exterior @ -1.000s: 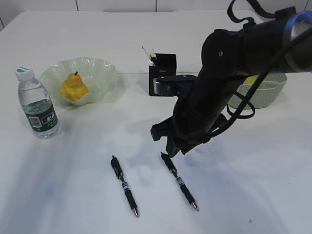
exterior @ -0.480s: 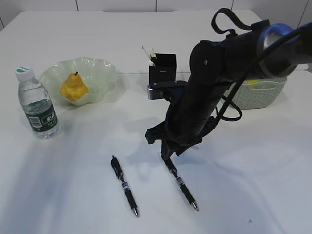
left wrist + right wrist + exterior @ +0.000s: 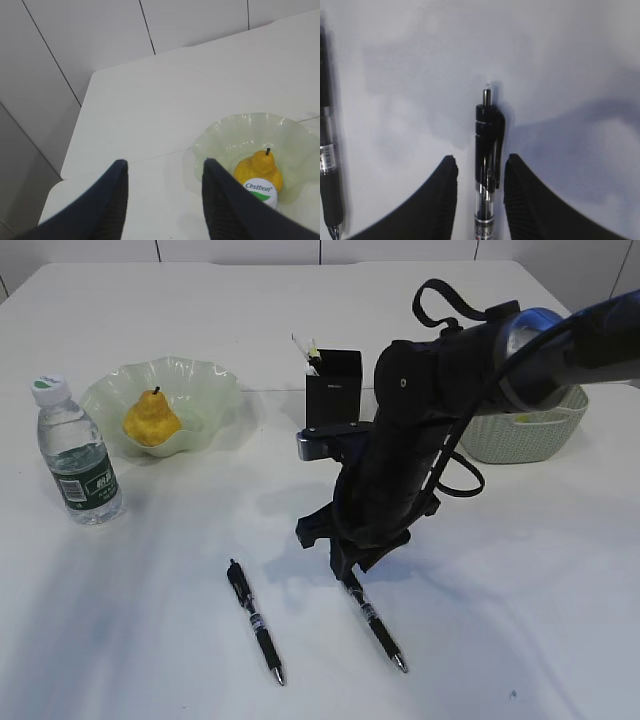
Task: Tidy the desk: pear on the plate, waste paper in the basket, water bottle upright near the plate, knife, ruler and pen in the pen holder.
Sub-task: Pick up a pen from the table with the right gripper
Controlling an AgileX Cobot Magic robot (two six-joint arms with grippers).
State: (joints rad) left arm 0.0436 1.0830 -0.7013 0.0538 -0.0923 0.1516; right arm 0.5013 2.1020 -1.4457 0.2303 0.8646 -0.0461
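the right gripper point(image 3: 480, 175) is hanging low over the right pen point(image 3: 370, 616), its jaws spread with the pen's clip end lying between them, not yet pinched. the left pen point(image 3: 254, 622) is lying just to the left on the desk point(image 3: 520, 620), apart from it. the left gripper point(image 3: 165, 185) is hovering with jaws spread and empty off to the near left of the bottle point(image 3: 76, 454), which is standing upright near the plate point(image 3: 205, 390); the pear point(image 3: 150, 418) is sitting in that plate. the pen holder point(image 3: 333, 380) is standing far of the arm, the basket point(image 3: 530, 435) to its right. the pen is round and slim, so jaws closing off-centre are likely to roll it sideways or grip it near one end, letting it swing and miss the holder's small mouth.
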